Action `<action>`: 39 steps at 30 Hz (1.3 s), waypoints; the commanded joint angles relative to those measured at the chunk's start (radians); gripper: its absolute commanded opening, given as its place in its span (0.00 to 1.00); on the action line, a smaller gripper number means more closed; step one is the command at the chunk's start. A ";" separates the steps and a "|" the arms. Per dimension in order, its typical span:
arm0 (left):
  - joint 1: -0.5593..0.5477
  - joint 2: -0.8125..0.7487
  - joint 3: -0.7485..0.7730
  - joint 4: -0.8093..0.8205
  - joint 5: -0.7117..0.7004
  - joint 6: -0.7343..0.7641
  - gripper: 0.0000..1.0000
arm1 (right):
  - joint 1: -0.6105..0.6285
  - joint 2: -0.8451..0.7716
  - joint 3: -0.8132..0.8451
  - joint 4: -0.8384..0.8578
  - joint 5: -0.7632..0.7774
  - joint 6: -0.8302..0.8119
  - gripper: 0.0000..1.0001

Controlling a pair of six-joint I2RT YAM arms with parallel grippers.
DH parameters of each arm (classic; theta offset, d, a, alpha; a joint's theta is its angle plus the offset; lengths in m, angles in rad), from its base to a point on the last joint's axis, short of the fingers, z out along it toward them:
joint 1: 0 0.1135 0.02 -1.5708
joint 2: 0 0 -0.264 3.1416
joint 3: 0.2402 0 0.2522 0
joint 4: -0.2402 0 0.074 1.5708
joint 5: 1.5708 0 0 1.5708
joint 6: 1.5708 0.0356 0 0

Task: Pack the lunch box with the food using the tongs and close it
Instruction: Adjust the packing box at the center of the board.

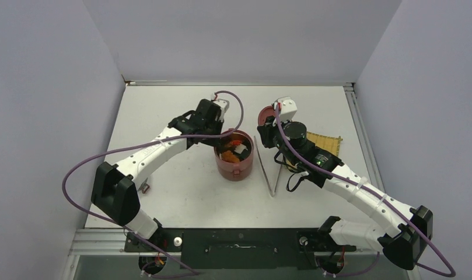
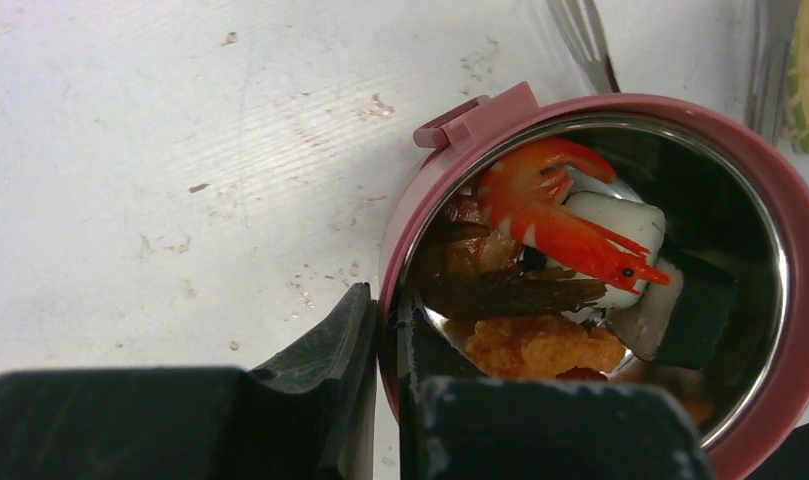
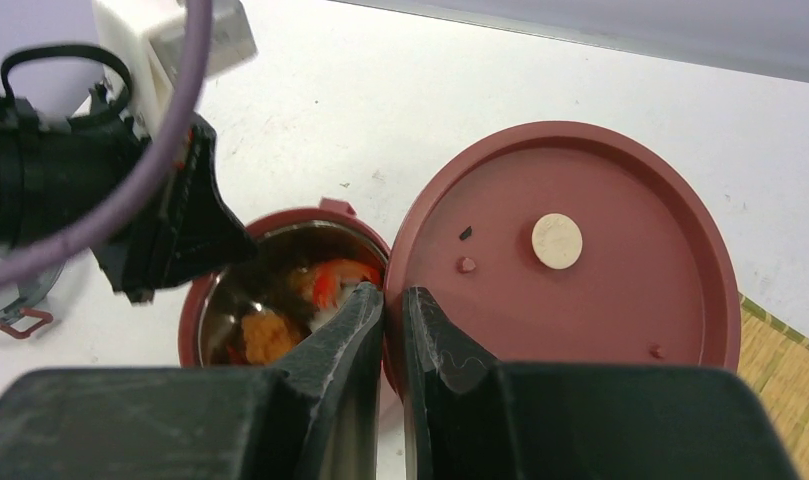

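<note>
Right gripper (image 3: 392, 325) pinches the rim of the lid (image 3: 570, 250), held just right of the open lunch box (image 1: 233, 169). Left gripper (image 2: 382, 345) is clamped on the box wall, food (image 2: 560, 240) inside, tongs (image 1: 264, 166) lying beside it. Best course, by my judgement: level the lid, centre it over the rim, lower squarely while the left arm steadies. Both arms reach forward, elbows bowed outward, wrists turned inward.

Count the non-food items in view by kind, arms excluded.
lunch box bowl: 1
lunch box lid: 1
tongs: 1
yellow woven mat: 1
small item half hidden under the left arm, kind unclear: 1
Total: 5
</note>
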 commanded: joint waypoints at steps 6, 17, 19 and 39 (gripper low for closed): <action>-0.035 -0.033 0.003 0.007 -0.066 0.001 0.00 | -0.006 0.003 0.009 0.042 -0.022 0.018 0.05; 0.088 -0.069 -0.009 0.018 0.006 -0.003 0.00 | -0.007 0.002 0.005 0.041 -0.021 0.023 0.05; 0.128 -0.102 -0.036 0.062 0.078 -0.028 0.00 | -0.008 -0.001 -0.003 0.050 -0.022 0.022 0.05; -0.073 -0.099 -0.017 0.040 -0.051 -0.003 0.00 | -0.008 0.030 -0.001 0.057 -0.036 0.039 0.05</action>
